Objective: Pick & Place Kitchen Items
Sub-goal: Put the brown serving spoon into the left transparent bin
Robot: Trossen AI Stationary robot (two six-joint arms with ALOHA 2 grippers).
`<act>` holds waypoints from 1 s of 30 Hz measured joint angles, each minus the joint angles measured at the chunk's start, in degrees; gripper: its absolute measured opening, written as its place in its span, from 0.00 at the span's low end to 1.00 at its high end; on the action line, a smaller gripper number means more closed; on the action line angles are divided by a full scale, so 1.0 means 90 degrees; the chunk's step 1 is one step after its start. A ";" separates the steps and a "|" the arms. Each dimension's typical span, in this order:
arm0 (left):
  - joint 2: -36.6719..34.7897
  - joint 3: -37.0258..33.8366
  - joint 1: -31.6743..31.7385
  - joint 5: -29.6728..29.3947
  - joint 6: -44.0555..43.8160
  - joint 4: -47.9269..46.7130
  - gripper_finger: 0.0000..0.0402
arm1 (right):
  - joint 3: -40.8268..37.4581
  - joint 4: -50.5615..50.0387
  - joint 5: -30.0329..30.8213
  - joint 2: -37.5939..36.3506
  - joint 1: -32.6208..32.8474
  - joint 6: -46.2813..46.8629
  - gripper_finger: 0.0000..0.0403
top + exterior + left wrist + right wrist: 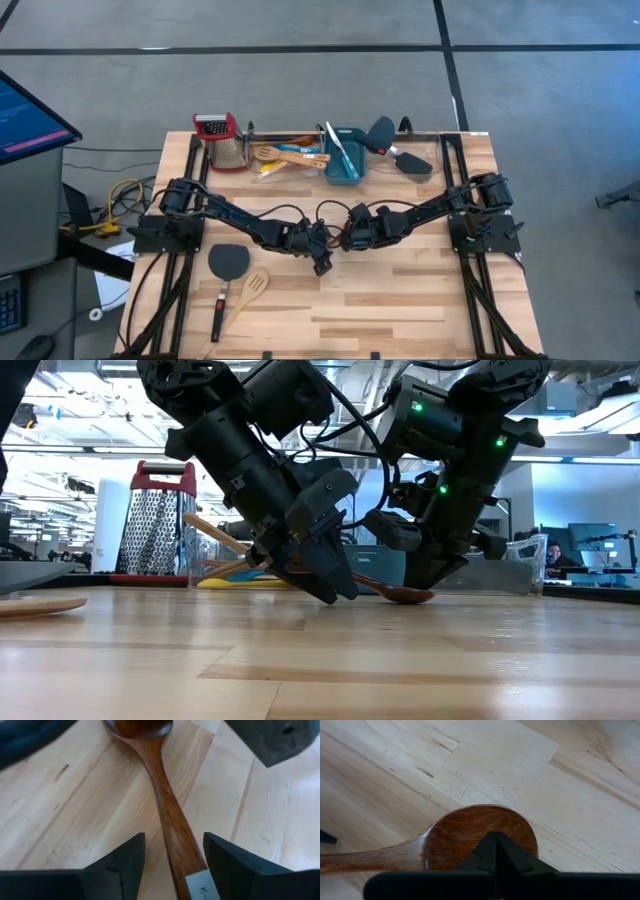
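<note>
A dark-brown wooden spoon [167, 815] lies at the table's middle, its bowl [405, 595] resting on the wood. My left gripper [175, 860] is open and slants down over the handle, one finger on each side of it near its labelled end [202, 887]. My right gripper [495, 845] is shut, with its tips on the spoon's bowl. In the high view the two grippers meet at the middle, left [320, 262] and right [350, 240]. My left gripper straddles the handle. One finger [225, 862] stands close against the handle's side; whether it touches I cannot tell. My right gripper presses its shut fingertips [496, 851] down on the bowl [470, 827], at the middle of its hollow. It slants down from the table's right side. The bowl lies on the table.
At the far edge stand a box grater [222, 140], a clear bin [285, 155] holding several utensils, a teal tub [343, 155] and two black spatulas [395, 150]. A black spatula [228, 262] and a pale slotted spatula [250, 290] lie near left. Bare wood stretches near right.
</note>
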 joint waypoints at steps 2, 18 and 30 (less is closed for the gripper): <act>0.0000 0.0000 0.0000 -0.0004 0.0002 0.0004 0.45 | 0.0000 -0.0001 0.0002 0.0000 0.0000 0.0000 0.00; 0.0000 0.0000 0.0000 -0.0064 -0.0008 0.0080 0.22 | 0.0000 -0.0005 0.0002 -0.0002 0.0000 -0.0101 0.00; 0.0000 -0.0012 0.0007 -0.0163 -0.0231 0.0044 0.08 | 0.0000 -0.0034 0.0005 -0.0007 0.0004 -0.0112 0.00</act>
